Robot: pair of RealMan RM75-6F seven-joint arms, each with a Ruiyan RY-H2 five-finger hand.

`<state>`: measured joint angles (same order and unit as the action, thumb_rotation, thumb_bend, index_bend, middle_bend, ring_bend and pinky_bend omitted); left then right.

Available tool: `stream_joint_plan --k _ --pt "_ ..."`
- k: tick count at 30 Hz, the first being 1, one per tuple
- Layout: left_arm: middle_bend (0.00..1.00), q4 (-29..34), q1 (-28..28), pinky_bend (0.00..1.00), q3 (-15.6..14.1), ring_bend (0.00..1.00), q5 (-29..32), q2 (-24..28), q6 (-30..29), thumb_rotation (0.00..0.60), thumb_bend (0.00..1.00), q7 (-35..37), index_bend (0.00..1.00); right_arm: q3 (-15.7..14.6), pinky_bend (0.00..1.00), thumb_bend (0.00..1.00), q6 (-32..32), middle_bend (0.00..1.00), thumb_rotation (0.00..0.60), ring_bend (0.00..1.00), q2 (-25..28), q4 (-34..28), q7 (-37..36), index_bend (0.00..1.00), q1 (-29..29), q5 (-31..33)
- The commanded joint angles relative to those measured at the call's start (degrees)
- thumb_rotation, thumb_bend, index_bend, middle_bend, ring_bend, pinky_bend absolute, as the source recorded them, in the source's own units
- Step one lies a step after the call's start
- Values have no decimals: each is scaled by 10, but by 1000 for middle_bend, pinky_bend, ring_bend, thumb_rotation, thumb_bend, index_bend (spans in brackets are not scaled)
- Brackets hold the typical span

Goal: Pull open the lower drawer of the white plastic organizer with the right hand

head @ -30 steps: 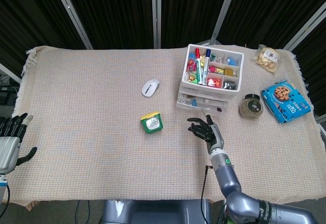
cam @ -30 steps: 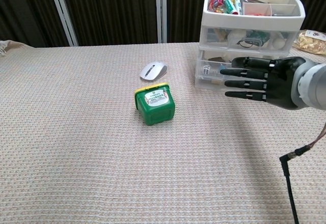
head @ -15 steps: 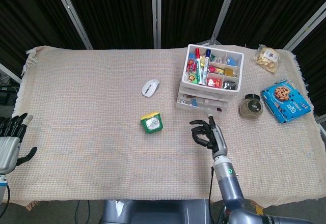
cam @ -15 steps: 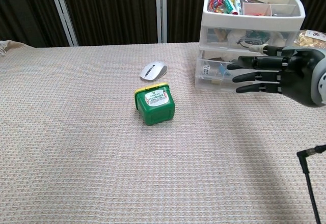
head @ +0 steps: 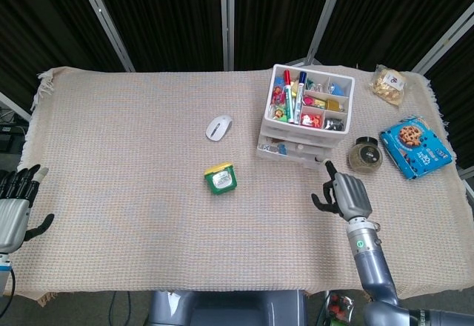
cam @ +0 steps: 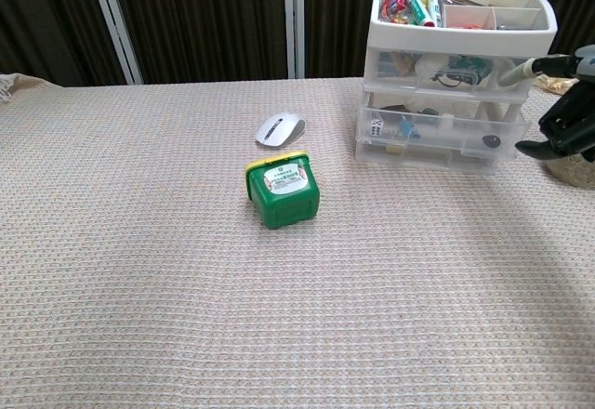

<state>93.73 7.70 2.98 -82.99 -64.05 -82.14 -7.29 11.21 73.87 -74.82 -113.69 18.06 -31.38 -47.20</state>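
The white plastic organizer (head: pixel 307 115) (cam: pixel 457 65) stands at the back right, its top tray full of markers and small items. Its lower drawer (head: pixel 291 152) (cam: pixel 437 141) sits slightly forward of the drawer above and holds small bits. My right hand (head: pixel 343 195) (cam: pixel 569 128) hovers just right of the drawer's front right corner, apart from it. Its fingers are curled in on nothing, but the index finger points toward the organizer. My left hand (head: pixel 15 201) hangs off the table's left edge with fingers spread, holding nothing.
A green box with a yellow lid (head: pixel 221 178) (cam: pixel 283 189) and a white mouse (head: pixel 218 127) (cam: pixel 280 129) lie left of the organizer. A glass jar (head: pixel 364 155), a blue cookie packet (head: pixel 415 146) and a snack bag (head: pixel 389 83) sit to its right.
My right hand has swung from in front of the lower drawer to its right side, and its straight fingers, except the index finger, have curled in. The drawer and left hand have not moved.
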Motion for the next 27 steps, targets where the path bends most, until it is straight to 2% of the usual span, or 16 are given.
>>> stream_joint_plan --k 1,6,27 --pt "0 0 0 0 0 0 0 0 0 600 321 0 57 -26 663 288 6 883 600 914 10 14 48 127 -3 -36" --pt "0 -1 0 0 -1 0 -1 0 -1 600 321 2 57 -31 674 349 9 894 600 919 -2 28 75 134 -5 -44" --pt "0 0 -1 0 1 0 1 -2 -1 600 321 -4 57 -1 674 387 -52 894 600 919 -56 124 60 171 -27 -11"
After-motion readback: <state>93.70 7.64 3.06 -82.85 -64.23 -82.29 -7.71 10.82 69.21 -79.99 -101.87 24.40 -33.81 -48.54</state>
